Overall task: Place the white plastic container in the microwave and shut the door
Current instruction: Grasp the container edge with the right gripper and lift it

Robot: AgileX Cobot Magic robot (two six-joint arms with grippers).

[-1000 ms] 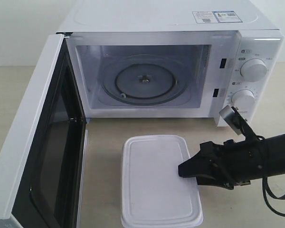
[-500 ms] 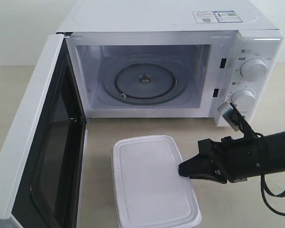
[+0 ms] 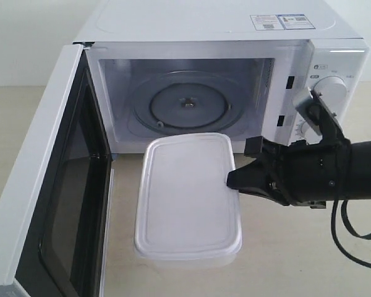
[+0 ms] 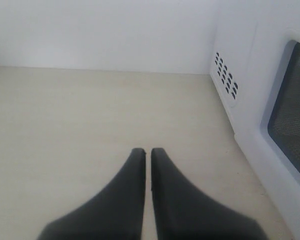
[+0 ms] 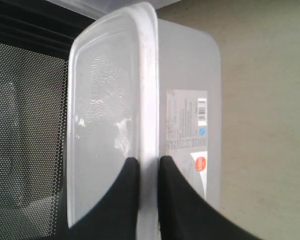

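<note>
Currently, you have the white plastic container (image 3: 185, 195) clamped in the right gripper (image 3: 230, 179). In the exterior view the jaws enter from 3 o'clock and close on the container's long edge on its 3 o'clock side, roughly midway along that edge.

The right wrist view confirms the grip. One jaw lies on the lid side and the other on the body side, with the lid rim pinched between them. The label (image 5: 187, 125), with its red mark, sits on the container wall just beside the body-side jaw.

The container is in front of the microwave (image 3: 204, 25), at 6 o'clock from the cavity opening. Its 12 o'clock end overlaps the lower lip of the cavity, with the glass turntable (image 3: 188, 105) beyond it. Its 6 o'clock end casts a shadow on the surface (image 3: 284, 247). The lid faces up. The base is clear of the surface.

The door (image 3: 37, 185) stands open at 9 o'clock from the container, with its black inner frame turned toward it.

The left gripper (image 4: 147, 150) appears in the left wrist view only. Its jaws are together and hold nothing. They hang over the surface, near a vented white wall of the microwave.
</note>
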